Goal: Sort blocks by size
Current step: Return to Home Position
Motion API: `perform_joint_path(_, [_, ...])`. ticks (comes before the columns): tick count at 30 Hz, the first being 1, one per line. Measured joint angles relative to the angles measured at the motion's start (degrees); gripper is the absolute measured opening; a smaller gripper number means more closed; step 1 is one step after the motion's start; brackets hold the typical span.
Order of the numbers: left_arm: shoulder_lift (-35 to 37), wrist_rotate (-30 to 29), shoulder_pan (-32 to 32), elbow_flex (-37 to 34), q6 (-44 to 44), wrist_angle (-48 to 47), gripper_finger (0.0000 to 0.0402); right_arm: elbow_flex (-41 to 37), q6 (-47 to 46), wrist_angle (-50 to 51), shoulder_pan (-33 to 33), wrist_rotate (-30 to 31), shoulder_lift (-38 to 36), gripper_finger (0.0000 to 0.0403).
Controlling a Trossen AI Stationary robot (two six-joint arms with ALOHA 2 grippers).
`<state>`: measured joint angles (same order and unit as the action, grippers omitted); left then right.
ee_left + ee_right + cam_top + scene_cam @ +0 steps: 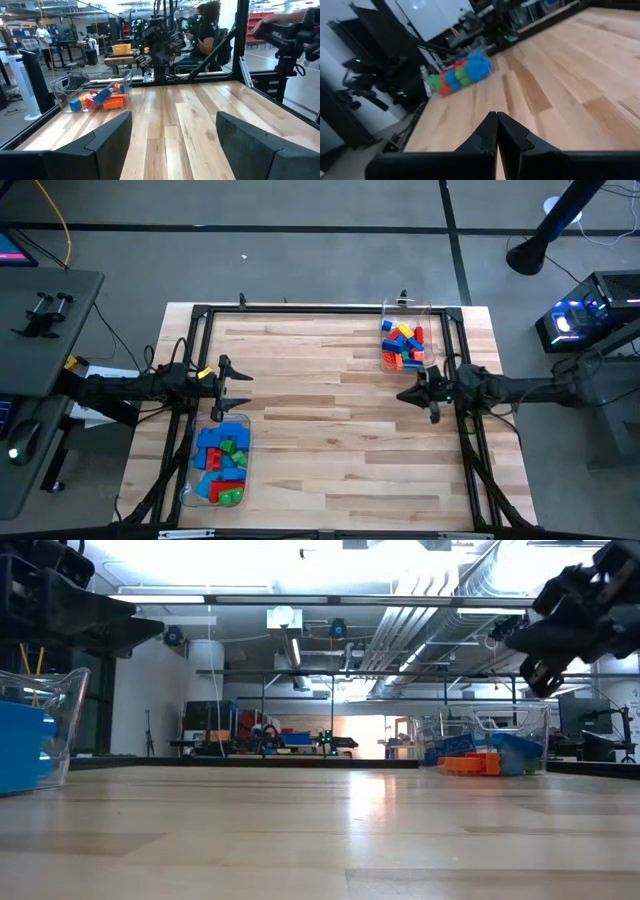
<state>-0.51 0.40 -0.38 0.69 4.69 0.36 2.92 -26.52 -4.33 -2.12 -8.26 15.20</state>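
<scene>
Wood-plank table (330, 430), pale, framed by a black rail.

Item 1: clear tub (72, 720), at the near left of the table. It holds the larger blocks (222, 460), mostly blue with some red and green, piled together.

Item 2: clear tub (65, 87), at the far right of the table. It holds the smaller blocks (403, 345) in blue, red, orange and yellow, heaped inside its walls. No block lies loose on the boards.

Item 3: left gripper (243, 388), raised above the table at the left edge, just beyond the far end of the near-left tub. Its fingers (107, 140) are spread wide apart and grasp nothing.

Item 4: right gripper (402, 395), raised above the table at the right side, just on the near side of the far-right tub. Its fingers (487, 132) are pressed together with nothing between them.

Item 5: a person (207, 30) in dark clothing, seated beyond the table behind the right arm.
</scene>
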Motion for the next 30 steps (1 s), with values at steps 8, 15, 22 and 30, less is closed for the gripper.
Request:
perform_joint_path(8, [0.00,-0.01,-0.01,0.00,0.00,0.00,0.0273,0.02,16.36,9.43,-0.07,1.08,-12.88,0.0003])
perform_joint_path(15, [-0.09,-0.02,0.00,0.00,0.00,0.00,0.0273,0.07,28.83,9.82,-0.89,3.71,-15.20,0.0003])
perform_joint_path(22, [-0.09,-0.02,0.00,0.00,0.00,0.00,0.0273,0.07,25.27,9.70,-0.89,3.95,-15.21,0.0003])
perform_joint_path(30, [-0.09,-0.02,0.00,0.00,0.00,0.00,0.0273,0.04,25.02,9.70,-0.89,3.98,-14.49,0.0003])
